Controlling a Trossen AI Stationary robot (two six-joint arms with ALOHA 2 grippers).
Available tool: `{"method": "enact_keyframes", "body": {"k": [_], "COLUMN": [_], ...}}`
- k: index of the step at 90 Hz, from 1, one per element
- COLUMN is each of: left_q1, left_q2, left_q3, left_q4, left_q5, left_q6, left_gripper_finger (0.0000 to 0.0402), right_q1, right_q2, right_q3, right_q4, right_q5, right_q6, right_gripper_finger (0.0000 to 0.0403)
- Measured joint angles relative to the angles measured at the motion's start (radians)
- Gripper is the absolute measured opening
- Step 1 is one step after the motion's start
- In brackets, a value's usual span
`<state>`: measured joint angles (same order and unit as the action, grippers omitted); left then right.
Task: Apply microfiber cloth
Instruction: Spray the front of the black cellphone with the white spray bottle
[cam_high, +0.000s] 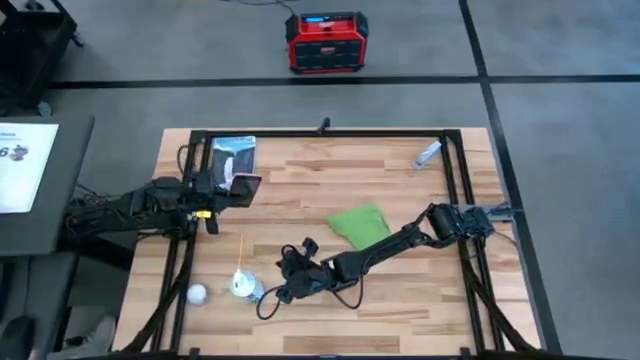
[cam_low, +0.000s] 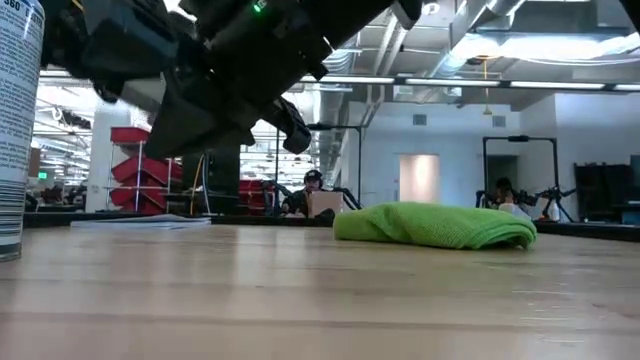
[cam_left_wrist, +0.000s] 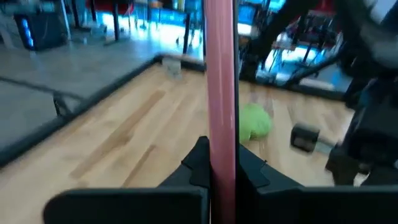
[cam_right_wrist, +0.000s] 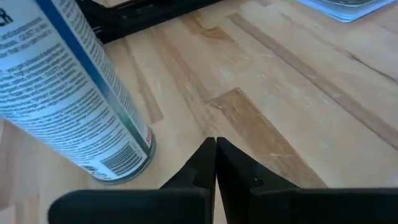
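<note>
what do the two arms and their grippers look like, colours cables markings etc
Both arms are dark, near-black, jointed segments. The left arm has a small yellow marking near its wrist; its gripper has two black wedge-shaped fingers. The right arm trails a loose black cable looping on the table beside its gripper, which has the same black, tapered fingers.

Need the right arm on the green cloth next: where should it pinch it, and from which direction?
Judging by its pose, come straight down on the microfiber cloth. It lies loose and low on the table, bunched into a soft mound, so a top pinch on the raised fold should gather fabric. The right gripper, shut and empty beside the spray can, must open first.
</note>
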<state>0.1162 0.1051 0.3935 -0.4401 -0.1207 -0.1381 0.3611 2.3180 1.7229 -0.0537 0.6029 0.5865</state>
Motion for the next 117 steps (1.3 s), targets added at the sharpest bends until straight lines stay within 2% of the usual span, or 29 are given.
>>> {"method": "enact_keyframes", "body": {"k": [13, 34, 65, 81, 99, 117], "left_q1": [0.0, -0.059, -0.272, -0.353, -0.519, -0.744], "left_q2": [0.0, 0.0, 0.029, 0.182, 0.432, 0.615], "left_q3": [0.089, 0.096, 0.064, 0.063, 0.062, 0.118], "left_q4": [-0.106, -0.115, 0.069, 0.154, 0.419, 0.566], "left_q5": [0.0, 0.028, 0.022, -0.023, -0.034, -0.18], "left_q6": [-0.006, -0.05, -0.029, -0.019, 0.045, 0.118], "left_gripper_finger": [0.0002, 0.0002, 0.0002, 0.0002, 0.0002, 0.0002], "right_q1": [-0.001, -0.003, -0.01, -0.01, -0.008, 0.003], "right_q2": [0.0, -0.002, -0.002, -0.002, -0.002, -0.002], "right_q3": [0.0, 0.0, 0.0, 0.0, 0.0, 0.0], "right_q4": [-0.018, -0.047, -0.051, -0.051, -0.055, -0.103], "right_q5": [0.001, 0.006, 0.006, 0.006, 0.013, 0.028], "right_q6": [0.0, 0.0, 0.0, 0.0, 0.0, 0.034], "right_gripper_finger": [0.0, 0.0, 0.0, 0.0, 0.0, 0.0]}}
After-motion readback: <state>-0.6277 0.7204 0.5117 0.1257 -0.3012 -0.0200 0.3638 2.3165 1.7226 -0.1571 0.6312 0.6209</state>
